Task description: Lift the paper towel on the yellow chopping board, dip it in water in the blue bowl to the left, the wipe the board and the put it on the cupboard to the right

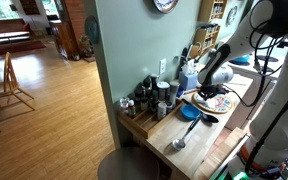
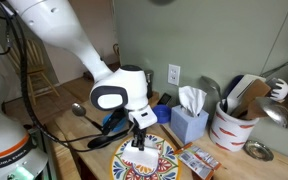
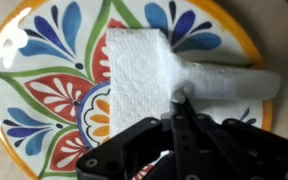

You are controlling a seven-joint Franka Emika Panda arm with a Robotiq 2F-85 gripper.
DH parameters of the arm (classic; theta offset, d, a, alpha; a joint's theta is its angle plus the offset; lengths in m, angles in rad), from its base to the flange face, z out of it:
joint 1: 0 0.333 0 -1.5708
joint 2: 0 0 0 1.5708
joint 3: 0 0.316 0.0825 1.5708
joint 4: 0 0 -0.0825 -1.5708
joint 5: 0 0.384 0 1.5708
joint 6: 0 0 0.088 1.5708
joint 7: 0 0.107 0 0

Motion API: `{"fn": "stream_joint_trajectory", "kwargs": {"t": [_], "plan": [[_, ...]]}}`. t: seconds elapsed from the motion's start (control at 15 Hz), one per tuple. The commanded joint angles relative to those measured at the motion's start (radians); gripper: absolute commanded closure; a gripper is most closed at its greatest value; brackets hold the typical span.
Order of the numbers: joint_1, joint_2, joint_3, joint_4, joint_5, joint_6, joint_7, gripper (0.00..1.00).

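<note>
- White paper towel (image 3: 144,65), folded and creased, lies on the yellow chopping board (image 3: 44,95), covering its floral pattern from centre toward rim.
- Fully clenched pincer (image 3: 181,108) pinches a fold of the paper towel.

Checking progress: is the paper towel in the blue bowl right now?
No, the wrist view shows the paper towel on the yellow chopping board, pinched in the gripper.

— What's underfoot?
— A warm wood-plank floor (image 1: 64,120), with a wooden chair (image 1: 9,88) on it.
— And the wall (image 2: 234,40)?
— Grey-green, with a white outlet (image 2: 174,73). Daylight comes through the far windows (image 1: 14,12).
</note>
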Motion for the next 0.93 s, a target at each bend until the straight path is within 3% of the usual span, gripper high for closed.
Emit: {"fn": "stream_joint_trajectory", "kwargs": {"t": [0.0, 0.27, 0.6, 0.87], "plan": [[-0.030, -0.049, -0.011, -0.030, 0.046, -0.120, -0.084, 0.99], [-0.046, -0.019, -0.071, -0.008, -0.064, -0.171, 0.008, 0.99], [-0.038, 0.043, -0.153, 0.027, -0.208, -0.108, 0.204, 0.99], [-0.017, 0.080, -0.169, 0.050, -0.236, -0.025, 0.328, 0.99]]}}
